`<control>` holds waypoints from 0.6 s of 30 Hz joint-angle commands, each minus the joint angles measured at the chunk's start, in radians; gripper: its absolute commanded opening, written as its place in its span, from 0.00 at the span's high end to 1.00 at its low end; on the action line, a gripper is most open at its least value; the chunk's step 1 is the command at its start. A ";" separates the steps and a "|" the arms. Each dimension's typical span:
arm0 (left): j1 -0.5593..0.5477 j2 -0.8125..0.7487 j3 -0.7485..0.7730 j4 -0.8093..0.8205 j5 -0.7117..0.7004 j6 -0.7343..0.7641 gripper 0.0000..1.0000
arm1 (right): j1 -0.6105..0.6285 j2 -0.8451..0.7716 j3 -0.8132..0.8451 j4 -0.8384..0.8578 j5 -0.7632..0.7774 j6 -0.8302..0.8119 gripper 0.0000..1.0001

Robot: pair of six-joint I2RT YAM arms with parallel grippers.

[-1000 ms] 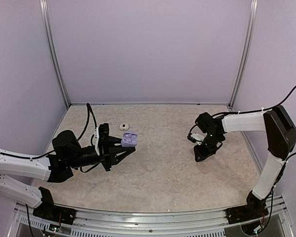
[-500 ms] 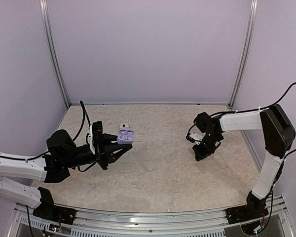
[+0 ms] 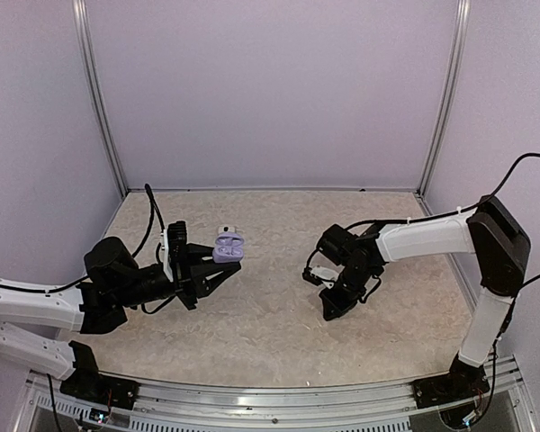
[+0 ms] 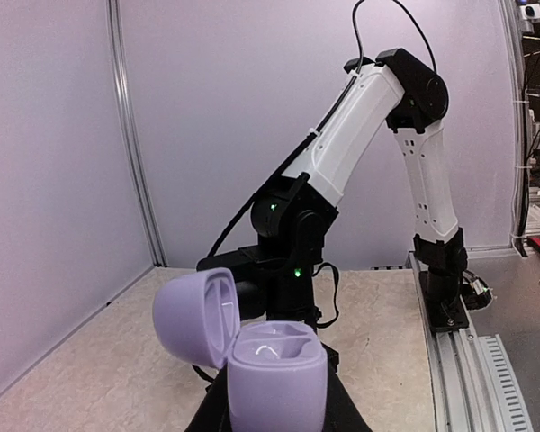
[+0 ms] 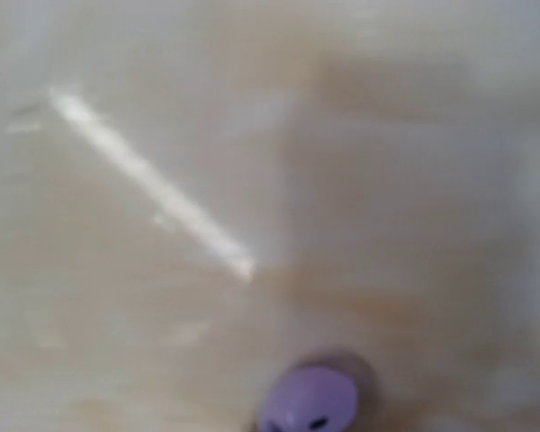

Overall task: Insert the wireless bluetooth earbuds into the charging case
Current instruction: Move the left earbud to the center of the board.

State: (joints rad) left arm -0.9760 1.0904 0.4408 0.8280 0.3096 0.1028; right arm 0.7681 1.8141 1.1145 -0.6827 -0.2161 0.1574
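From above, the left gripper [image 3: 225, 263] is squeezing the open purple charging case [image 3: 229, 247]. The right gripper [image 3: 330, 309] is pointing down, nearly closed. Left wrist: the lid [image 4: 198, 315] is standing open. Right wrist: the closed gripper is pinching a tiny earbud [image 5: 308, 402].

Lab test cell: plain enclosure walls [image 3: 270, 90], aluminium frame posts [image 3: 99, 99].

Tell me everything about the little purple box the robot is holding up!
The charging case is a small, rounded, egg-like box of smooth lilac plastic. Its hinged lid stands open, tipped to the left in the left wrist view, with a moulded hollow inside. The base has shaped wells too, and whether anything sits in them cannot be told. The left claw pinches the base from both sides and holds the case upright in the air above the left part of the table. Nothing else touches it.
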 commanded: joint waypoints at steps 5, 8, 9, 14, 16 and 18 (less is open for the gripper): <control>-0.002 -0.012 -0.005 0.001 -0.006 0.014 0.94 | 0.100 -0.023 0.039 -0.025 -0.070 0.115 0.68; -0.002 -0.013 -0.004 -0.001 -0.007 0.012 0.94 | 0.095 -0.018 0.106 -0.110 -0.004 0.085 0.62; -0.003 -0.013 -0.004 -0.001 -0.005 0.012 0.94 | 0.095 -0.007 0.142 -0.142 0.023 0.068 0.62; -0.003 -0.023 -0.006 -0.013 -0.012 0.015 0.94 | 0.093 0.062 0.269 -0.246 0.078 0.015 0.61; -0.006 -0.030 -0.005 -0.022 -0.018 0.019 0.94 | 0.095 0.088 0.291 -0.265 0.077 -0.001 0.62; -0.010 -0.035 -0.008 -0.028 -0.023 0.023 0.94 | 0.095 0.104 0.303 -0.275 0.066 -0.008 0.63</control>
State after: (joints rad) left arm -0.9771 1.0824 0.4408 0.8143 0.3046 0.1081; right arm 0.8677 1.8629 1.3933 -0.8608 -0.1703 0.1883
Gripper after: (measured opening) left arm 0.213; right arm 0.378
